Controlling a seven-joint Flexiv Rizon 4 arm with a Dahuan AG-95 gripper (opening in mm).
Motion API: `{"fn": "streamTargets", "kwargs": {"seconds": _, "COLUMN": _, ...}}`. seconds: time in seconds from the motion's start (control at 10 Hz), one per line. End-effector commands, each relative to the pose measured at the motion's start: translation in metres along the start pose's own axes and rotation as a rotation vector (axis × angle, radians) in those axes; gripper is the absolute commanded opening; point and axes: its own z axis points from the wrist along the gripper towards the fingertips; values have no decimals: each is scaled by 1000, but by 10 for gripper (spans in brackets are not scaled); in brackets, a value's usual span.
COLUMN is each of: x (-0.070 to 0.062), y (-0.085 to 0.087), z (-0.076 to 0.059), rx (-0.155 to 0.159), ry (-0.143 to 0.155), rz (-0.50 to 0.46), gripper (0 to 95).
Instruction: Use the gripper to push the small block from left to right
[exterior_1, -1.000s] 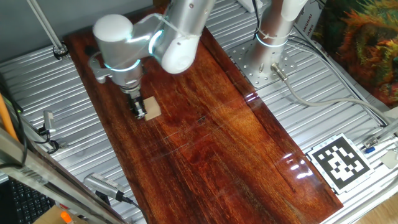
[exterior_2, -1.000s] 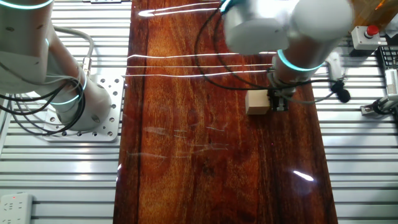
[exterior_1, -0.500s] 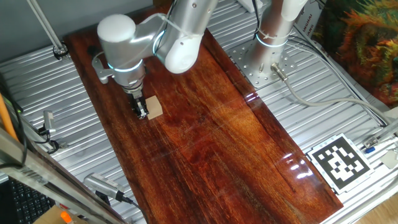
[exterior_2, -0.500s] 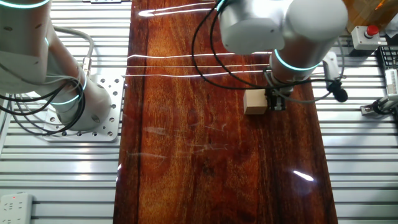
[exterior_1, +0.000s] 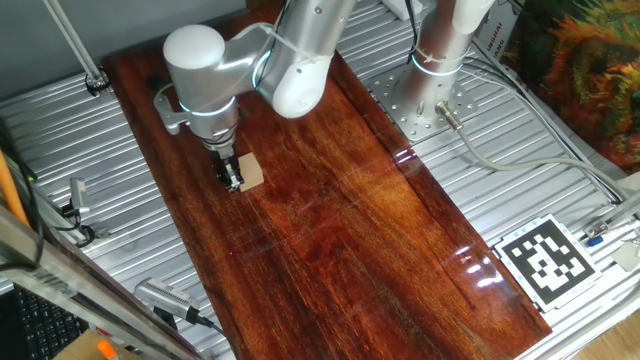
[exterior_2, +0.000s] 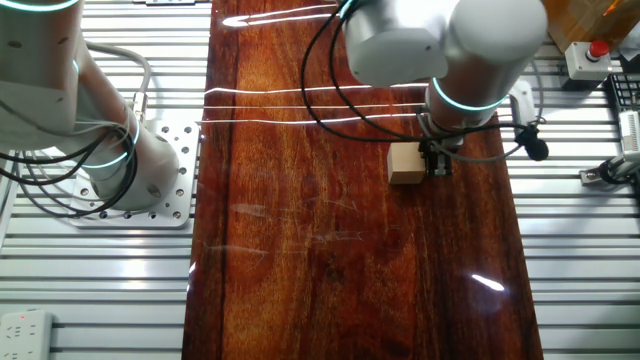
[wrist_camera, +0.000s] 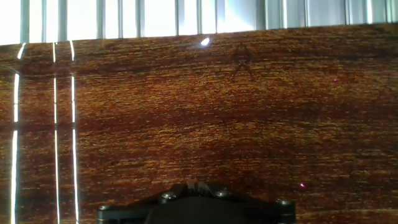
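The small block (exterior_1: 249, 171) is a pale tan wooden cube lying on the dark wooden board (exterior_1: 340, 220) near its left edge; it also shows in the other fixed view (exterior_2: 405, 165). My gripper (exterior_1: 231, 178) is a narrow black tip pointing down, with its fingers together. It stands right against the block's side, touching it, and shows in the other fixed view (exterior_2: 436, 164) beside the block. The hand view shows only the board, a strip of the ribbed metal table and the black hand base (wrist_camera: 196, 208); the block is out of that view.
My own silver arm stands on a perforated base plate (exterior_1: 425, 100) at the back right. A black-and-white printed marker (exterior_1: 548, 260) lies on the ribbed metal table at the front right. Cables run right of the board. The board (exterior_2: 350, 250) stretches away beyond the block.
My gripper and the block have slid a short way together across the board, to the right in one fixed view and to the left in the other.
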Motion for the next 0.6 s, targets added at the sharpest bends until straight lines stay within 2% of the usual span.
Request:
{"fn": "streamTargets", "kwargs": {"seconds": 0.1, "x": 5, "y": 0, "z": 0, "rx": 0, "ry": 0, "rz": 0, "gripper": 0}}
{"fn": "streamTargets", "kwargs": {"seconds": 0.4, "x": 15, "y": 0, "z": -1, "rx": 1, "ry": 1, "rz": 0, "gripper": 0}}
{"fn": "streamTargets", "kwargs": {"seconds": 0.6, "x": 18, "y": 0, "z": -9, "rx": 2, "ry": 5, "rz": 0, "gripper": 0}}
